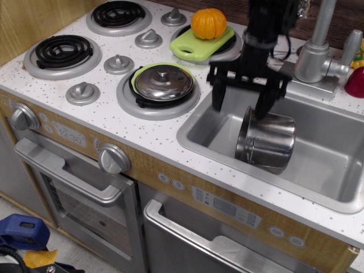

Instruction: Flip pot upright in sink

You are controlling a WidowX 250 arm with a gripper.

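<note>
The shiny steel pot (267, 140) lies on its side in the grey sink (333, 182), its open mouth turned to the left and front. My black gripper (239, 107) hangs over the sink's back left part, fingers pointing down and spread wide. Its right fingertip is at the pot's upper back edge; I cannot tell whether it touches. Its left finger (217, 96) is over the sink's left rim. The gripper holds nothing.
A domed steel lid (165, 83) sits on a burner left of the sink. A green board with an orange pumpkin (208, 23) lies behind it. The grey tap (316, 51) stands behind the sink, close to the arm. A red object (356, 82) is at the right edge.
</note>
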